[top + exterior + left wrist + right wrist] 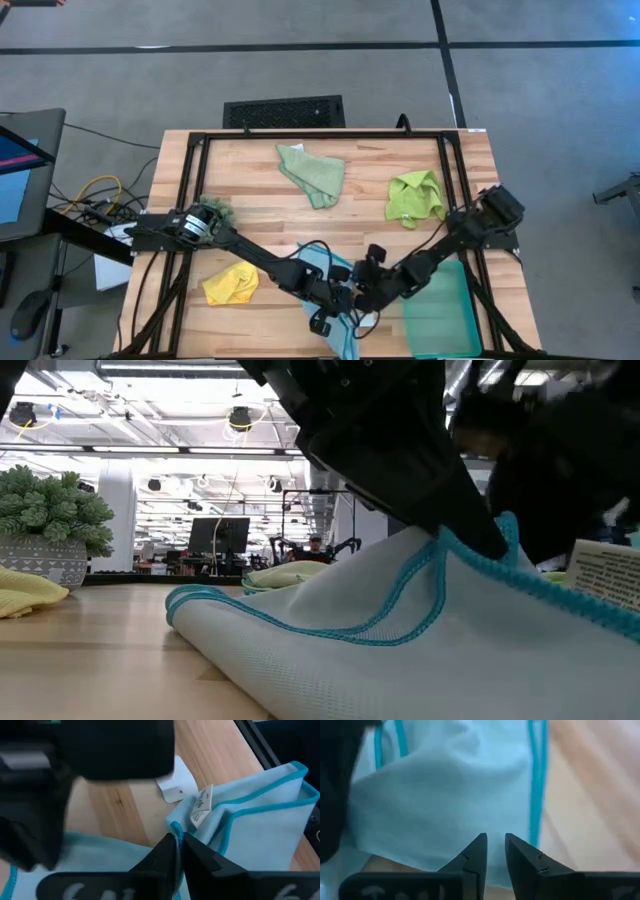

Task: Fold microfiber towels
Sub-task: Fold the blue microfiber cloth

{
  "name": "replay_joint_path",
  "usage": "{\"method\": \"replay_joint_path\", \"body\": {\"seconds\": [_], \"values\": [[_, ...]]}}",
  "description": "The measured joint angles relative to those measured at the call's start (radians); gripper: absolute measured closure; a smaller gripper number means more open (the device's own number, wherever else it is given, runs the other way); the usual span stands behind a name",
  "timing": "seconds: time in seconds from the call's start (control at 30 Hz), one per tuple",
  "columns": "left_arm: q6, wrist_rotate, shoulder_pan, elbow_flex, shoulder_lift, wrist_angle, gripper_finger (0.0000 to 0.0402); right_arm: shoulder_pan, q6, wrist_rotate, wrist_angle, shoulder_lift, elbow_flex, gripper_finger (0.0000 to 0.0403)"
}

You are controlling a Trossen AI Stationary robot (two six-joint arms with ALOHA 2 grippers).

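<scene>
While both arms lean in over the near edge of the table [250,215], the work in hand is the fold of the light blue towel [325,262], which lies at that near edge just beside the teal tray [440,310]. The left claw [177,851] has its fingers pressed together on a turquoise-stitched hem of this towel, lifting that edge so the cloth rises in a soft ridge off the wood. The right claw [494,851] sits just beside it on the tray side, its fingers a little apart with cloth right in front of them; whether they pinch anything I cannot tell. By my reading the fold is only begun: the next move calls for the right claw to take its own hold on the hem, then for both to carry the raised edge across and lay it flat.

The light blue towel looks thin and limp, partly doubled, with a white care label [201,806] showing near the pinched hem. The sage green towel [313,172], the lime green towel [415,197] and the yellow towel [230,284] lie crumpled and unfolded.
</scene>
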Motion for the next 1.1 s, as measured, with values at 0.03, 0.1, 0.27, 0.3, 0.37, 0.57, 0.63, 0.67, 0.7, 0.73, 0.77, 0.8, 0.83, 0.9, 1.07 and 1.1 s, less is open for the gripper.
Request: {"method": "replay_joint_path", "body": {"seconds": [0.03,0.1,0.27,0.3,0.37,0.57,0.63,0.67,0.7,0.73,0.77,0.8,0.83,0.9,1.07,1.1], "values": [[0.0,-0.003,-0.001,0.0,0.0,-0.002,0.0381,-0.008,0.0,-0.018,-0.002,0.012,-0.001,0.0318],[0.0,-0.013,-0.004,0.0,0.0,-0.009,0.0381,-0.018,0.0,-0.041,-0.001,0.027,-0.001,0.0328],[-0.001,-0.02,-0.01,0.0,0.0,-0.034,0.0379,-0.033,0.008,-0.058,-0.044,0.036,0.006,0.0352],[-0.001,-0.023,-0.012,0.0,0.0,-0.043,0.0379,-0.034,0.008,-0.06,-0.057,0.034,0.006,0.0356],[-0.001,-0.027,-0.015,0.0,0.0,-0.071,0.0379,-0.034,0.016,-0.059,-0.087,0.027,0.005,0.0364],[0.0,-0.031,-0.026,0.0,0.0,-0.101,0.0371,-0.034,0.035,-0.06,-0.147,0.025,0.005,0.0381],[0.0,-0.016,-0.03,0.0,0.0,-0.102,0.0359,-0.034,0.035,-0.057,-0.16,0.025,0.005,0.0381],[0.001,-0.01,-0.031,0.0,0.0,-0.104,0.035,-0.034,0.035,-0.057,-0.166,0.024,0.005,0.0381],[0.007,-0.008,-0.032,0.0,0.0,-0.108,0.034,-0.034,0.035,-0.056,-0.169,0.024,0.005,0.038],[0.012,-0.006,-0.032,0.0,0.0,-0.115,0.0329,-0.033,0.036,-0.056,-0.172,0.024,0.005,0.0378],[0.017,-0.007,-0.032,0.0,0.0,-0.122,0.0317,-0.033,0.037,-0.055,-0.177,0.024,0.005,0.0377],[0.018,-0.006,-0.032,0.0,0.0,-0.13,0.0306,-0.032,0.044,-0.053,-0.185,0.024,0.005,0.0376],[0.018,-0.006,-0.031,0.0,0.0,-0.14,0.0294,-0.032,0.057,-0.05,-0.195,0.024,0.005,0.0376],[0.011,-0.004,-0.031,0.0,0.0,-0.158,0.0273,-0.032,0.078,-0.042,-0.224,0.023,0.005,0.0375],[0.036,-0.096,-0.042,0.0,0.0,-0.117,0.0245,-0.017,0.098,-0.016,-0.26,0.023,0.005,0.0375],[0.05,-0.121,-0.045,0.0,0.0,-0.102,0.0243,-0.014,0.098,-0.017,-0.26,0.023,0.005,0.0375]]}}
